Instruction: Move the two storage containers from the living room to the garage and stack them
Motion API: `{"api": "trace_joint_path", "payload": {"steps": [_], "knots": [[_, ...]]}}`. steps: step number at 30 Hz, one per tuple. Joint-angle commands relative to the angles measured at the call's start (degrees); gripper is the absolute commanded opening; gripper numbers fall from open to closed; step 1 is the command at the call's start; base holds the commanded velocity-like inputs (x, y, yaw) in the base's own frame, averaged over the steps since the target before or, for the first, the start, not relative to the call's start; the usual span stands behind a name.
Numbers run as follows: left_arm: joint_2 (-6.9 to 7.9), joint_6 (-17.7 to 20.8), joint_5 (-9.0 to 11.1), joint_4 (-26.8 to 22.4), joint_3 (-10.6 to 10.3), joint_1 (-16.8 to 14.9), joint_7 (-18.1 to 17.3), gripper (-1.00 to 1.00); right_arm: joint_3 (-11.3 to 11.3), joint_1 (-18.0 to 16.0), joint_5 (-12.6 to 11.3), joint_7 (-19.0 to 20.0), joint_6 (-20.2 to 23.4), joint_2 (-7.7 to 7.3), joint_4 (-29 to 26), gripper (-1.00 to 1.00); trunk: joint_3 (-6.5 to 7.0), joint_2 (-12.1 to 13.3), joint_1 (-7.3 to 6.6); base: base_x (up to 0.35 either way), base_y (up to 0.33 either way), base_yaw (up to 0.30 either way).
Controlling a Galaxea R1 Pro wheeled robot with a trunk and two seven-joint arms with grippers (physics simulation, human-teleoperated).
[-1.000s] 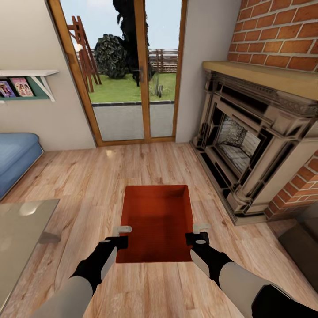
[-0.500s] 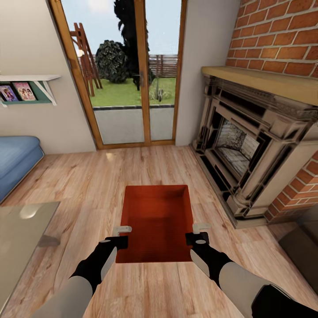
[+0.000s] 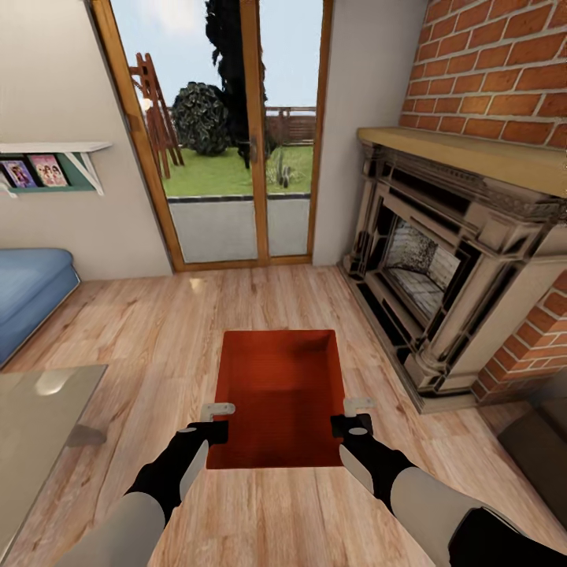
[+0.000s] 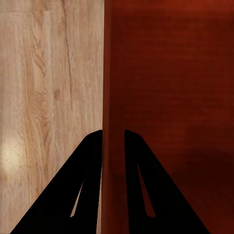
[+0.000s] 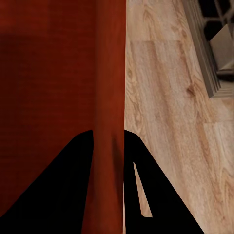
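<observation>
My left gripper [image 3: 216, 419] is clamped on the bin's [image 3: 279, 390] nine o'clock wall, my right gripper [image 3: 356, 416] on its three o'clock wall. Each wall sits between my fingers.

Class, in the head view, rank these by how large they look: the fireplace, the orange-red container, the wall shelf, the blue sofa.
1. fireplace
2. orange-red container
3. blue sofa, cut off by the frame edge
4. wall shelf

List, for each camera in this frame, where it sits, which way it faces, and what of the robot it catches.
Head view: on the head, facing forward-down at the storage container, both forearms in frame.
Left wrist view: looks along the left gripper, pinching one container wall.
Right wrist view: looks along the right gripper, pinching the opposite wall.
All share the container and the wood floor.
</observation>
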Motion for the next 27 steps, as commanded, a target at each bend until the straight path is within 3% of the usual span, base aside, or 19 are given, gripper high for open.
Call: {"api": "trace_joint_path", "payload": {"steps": [1, 27], "knots": [[0.01, -2.19, -0.59, -1.28, 0.06, -0.06, 0.68, -1.00, 0.95, -0.02, -1.64, -0.63, 0.38, -0.04, 0.06, -1.00, -0.02, -0.11, 0.03, 0.000, 0.000, 0.000], [0.03, -2.19, -0.55, -1.28, 0.06, -0.06, 0.59, -1.00, 0.96, -0.02, -1.64, -0.64, 0.38, -0.13, 0.08, -1.00, 2.32, -0.11, 0.03, 0.000, 0.000, 0.000]]}}
